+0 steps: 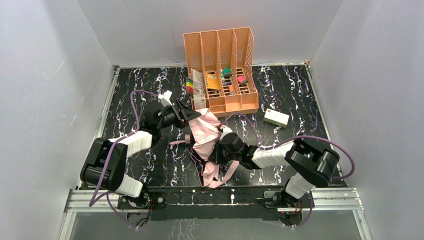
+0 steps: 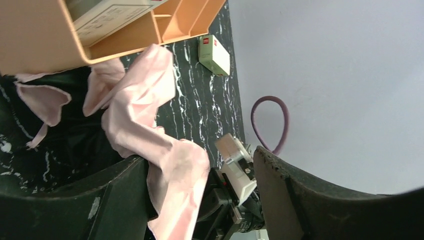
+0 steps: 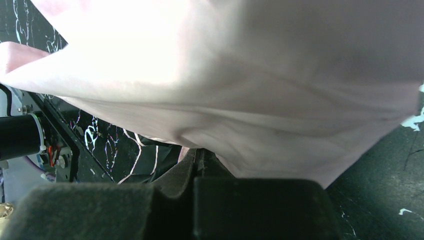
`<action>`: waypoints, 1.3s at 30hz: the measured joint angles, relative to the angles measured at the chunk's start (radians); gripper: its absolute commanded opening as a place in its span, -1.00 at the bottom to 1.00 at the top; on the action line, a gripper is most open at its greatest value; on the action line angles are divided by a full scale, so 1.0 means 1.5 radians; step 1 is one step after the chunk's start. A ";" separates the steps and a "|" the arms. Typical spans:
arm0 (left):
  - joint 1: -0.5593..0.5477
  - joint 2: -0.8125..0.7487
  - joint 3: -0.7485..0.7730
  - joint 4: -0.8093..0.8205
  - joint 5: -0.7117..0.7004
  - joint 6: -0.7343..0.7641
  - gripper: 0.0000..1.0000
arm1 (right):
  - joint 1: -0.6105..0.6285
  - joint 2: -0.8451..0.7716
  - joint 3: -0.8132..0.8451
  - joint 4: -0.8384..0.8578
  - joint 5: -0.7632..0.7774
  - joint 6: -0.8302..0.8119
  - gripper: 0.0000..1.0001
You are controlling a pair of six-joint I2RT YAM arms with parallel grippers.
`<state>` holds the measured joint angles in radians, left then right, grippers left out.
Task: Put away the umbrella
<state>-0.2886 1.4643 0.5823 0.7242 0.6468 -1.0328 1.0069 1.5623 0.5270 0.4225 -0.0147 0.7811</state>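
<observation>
1. You have the umbrella (image 1: 206, 137) crumpled mid-worktop (image 1: 290, 95), just before the orange organiser (image 1: 222, 75); its ribs are hard to make out;
2. Your left claw (image 1: 190, 114) gapes wide, pink fabric draping between its fingers (image 2: 320, 200);
3. Your right claw (image 3: 198, 167) is pinched closed on a fold of the umbrella; fabric blocks most of its view

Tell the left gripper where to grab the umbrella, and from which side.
Probably the bunched fold of the umbrella between the left gripper's open fingers, approached from the left; fabric gathers thick there, and the right gripper pins the opposite side.
</observation>
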 measured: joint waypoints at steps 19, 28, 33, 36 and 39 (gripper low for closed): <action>0.000 0.048 0.061 0.000 0.044 0.005 -0.95 | -0.003 0.001 0.000 0.002 -0.008 -0.002 -1.00; -0.006 0.008 0.153 -0.130 0.073 0.078 -1.00 | -0.003 0.002 0.000 0.002 -0.008 -0.002 -1.00; -0.050 -0.070 0.192 -0.271 0.058 0.149 -1.00 | -0.003 0.002 -0.001 0.005 -0.008 0.007 -1.00; -0.100 -0.121 0.195 -0.326 0.026 0.176 -1.00 | -0.003 0.002 -0.005 0.013 -0.007 0.020 -1.00; -0.149 -0.162 0.192 -0.358 -0.017 0.183 -1.00 | -0.003 0.002 -0.005 0.014 -0.006 0.029 -1.00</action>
<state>-0.5121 1.2213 0.8707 0.1875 0.6212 -0.7589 1.0023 1.5658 0.5198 0.4442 -0.0235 0.8249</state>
